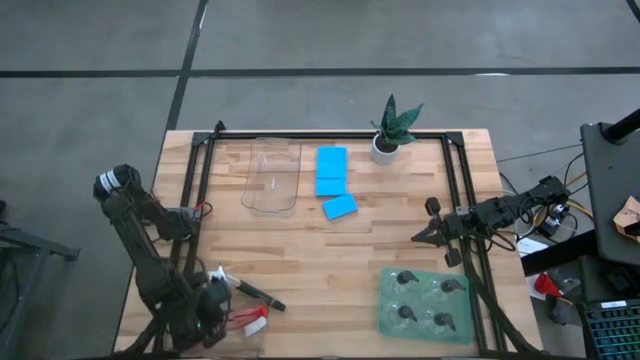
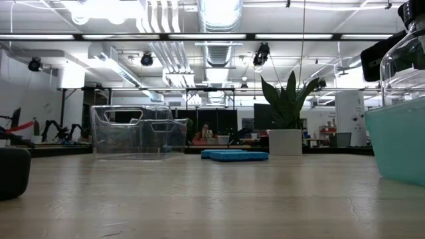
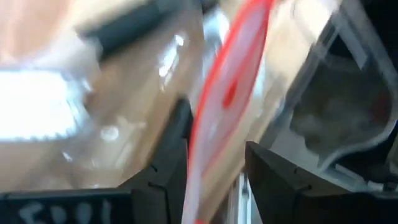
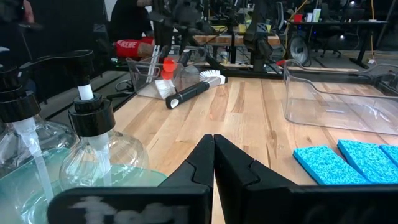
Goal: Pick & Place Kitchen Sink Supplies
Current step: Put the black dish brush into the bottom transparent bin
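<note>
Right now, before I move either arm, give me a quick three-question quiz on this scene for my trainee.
1. How many blue sponges show in the high view?
2. True or false: the right gripper is shut.
3. What stands between the left gripper's open fingers? A: a red brush handle. B: a sponge. C: a pump bottle.

Key: 1, four. 2, true. 3, A.

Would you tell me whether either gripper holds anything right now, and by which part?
The left gripper has the red brush handle between its parted fingers; a grip cannot be told. The right gripper is shut on nothing.
</note>
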Controlling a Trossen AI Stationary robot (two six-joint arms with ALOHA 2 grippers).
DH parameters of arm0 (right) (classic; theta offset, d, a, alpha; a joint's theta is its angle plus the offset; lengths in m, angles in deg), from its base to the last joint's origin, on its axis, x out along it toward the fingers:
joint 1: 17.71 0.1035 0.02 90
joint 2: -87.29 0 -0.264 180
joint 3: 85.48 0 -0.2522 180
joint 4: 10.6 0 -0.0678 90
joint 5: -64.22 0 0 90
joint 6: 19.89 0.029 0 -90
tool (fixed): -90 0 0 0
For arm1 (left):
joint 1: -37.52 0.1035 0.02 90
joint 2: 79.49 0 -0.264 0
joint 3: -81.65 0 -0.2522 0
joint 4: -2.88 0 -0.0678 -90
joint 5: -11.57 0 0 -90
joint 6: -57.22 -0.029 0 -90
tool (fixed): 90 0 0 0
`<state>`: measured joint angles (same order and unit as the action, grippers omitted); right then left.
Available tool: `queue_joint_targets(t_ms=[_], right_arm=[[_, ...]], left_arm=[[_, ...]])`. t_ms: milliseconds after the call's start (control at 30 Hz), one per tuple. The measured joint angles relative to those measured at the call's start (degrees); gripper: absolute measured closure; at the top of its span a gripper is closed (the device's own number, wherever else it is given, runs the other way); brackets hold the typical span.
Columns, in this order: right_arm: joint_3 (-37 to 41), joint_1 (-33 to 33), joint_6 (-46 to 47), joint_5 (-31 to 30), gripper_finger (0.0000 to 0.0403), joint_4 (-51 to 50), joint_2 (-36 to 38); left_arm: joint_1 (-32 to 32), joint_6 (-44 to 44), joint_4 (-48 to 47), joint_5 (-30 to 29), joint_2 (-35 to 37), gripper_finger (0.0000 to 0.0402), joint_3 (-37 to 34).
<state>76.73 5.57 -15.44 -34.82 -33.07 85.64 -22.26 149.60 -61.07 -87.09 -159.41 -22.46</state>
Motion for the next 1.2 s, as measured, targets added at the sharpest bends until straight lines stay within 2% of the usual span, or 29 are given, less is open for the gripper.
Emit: queue_joint_targets(t_ms=[167,400,600,700,800,1033,1200], right_arm=[[0.00,0.00,0.00,0.01,0.0394,0.00,0.00],[0.00,0.00,0.00,0.00,0.0394,0.00,0.00],[0.00,-0.01,0.00,0.00,0.0394,0.00,0.00],[0.00,-0.01,0.00,0.00,0.0394,0.00,0.00],[0.00,0.00,0.00,0.00,0.0394,0.00,0.00],[0.00,0.01,0.00,0.01,0.0394,0.00,0.01],[0.00,0.01,0.00,0.00,0.0394,0.01,0.02]], left_arm=[[5.09,-4.64,-5.70,-2.96,3.72,0.0260,0.00],[13.21,-26.85,-7.44,-3.65,5.71,0.0268,-0.02],[20.93,-40.66,-11.63,-3.40,5.55,0.0234,-0.57],[24.50,-43.56,-15.99,-1.82,5.50,0.0209,-0.80],[27.73,-47.86,-15.23,0.80,5.49,0.0192,-2.27],[31.42,-52.67,-5.72,13.98,5.18,0.0188,-8.45],[32.61,-56.48,0.52,15.36,5.20,0.0189,-11.81]])
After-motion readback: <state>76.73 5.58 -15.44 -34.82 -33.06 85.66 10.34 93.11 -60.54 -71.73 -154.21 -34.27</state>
